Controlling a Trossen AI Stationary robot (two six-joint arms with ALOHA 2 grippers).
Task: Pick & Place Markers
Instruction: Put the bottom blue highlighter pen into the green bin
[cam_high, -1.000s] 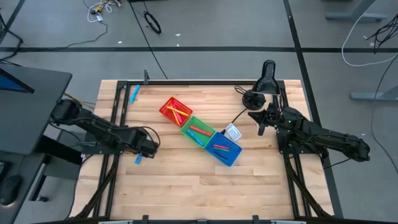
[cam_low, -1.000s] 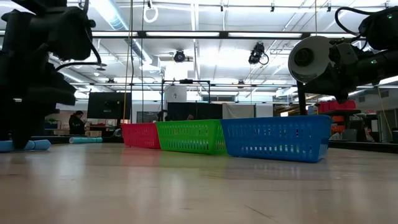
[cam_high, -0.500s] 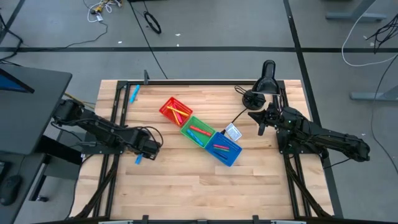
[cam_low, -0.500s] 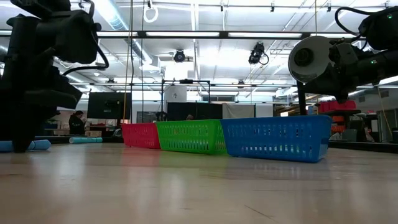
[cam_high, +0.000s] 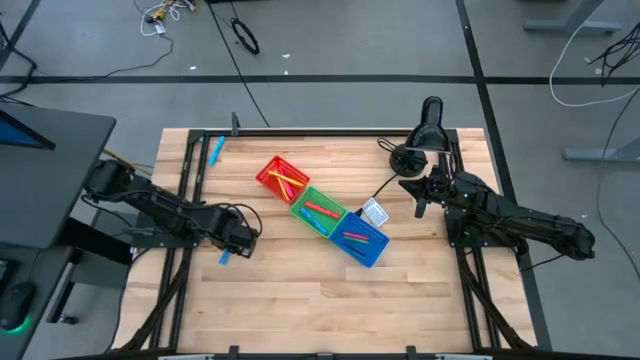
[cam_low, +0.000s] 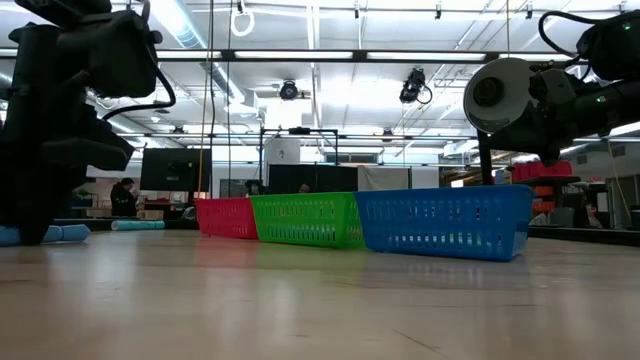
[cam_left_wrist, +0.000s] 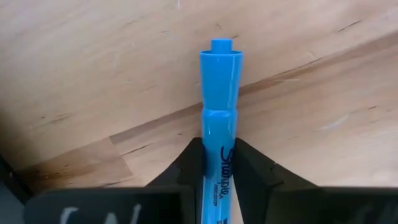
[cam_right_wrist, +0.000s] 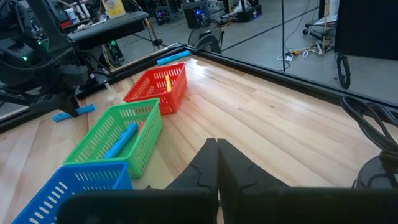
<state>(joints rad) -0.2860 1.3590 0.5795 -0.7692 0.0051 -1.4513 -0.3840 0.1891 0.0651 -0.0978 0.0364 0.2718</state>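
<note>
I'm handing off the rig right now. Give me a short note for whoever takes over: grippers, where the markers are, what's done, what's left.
Left gripper: shut on the blue marker, which lies on the table at the left side.
Right gripper: shut, empty, waiting at the table's right edge.
Done: markers already lie in the red bin, green bin and blue bin.
Left: lift this marker and bin it; another blue marker lies near the far left corner.
</note>
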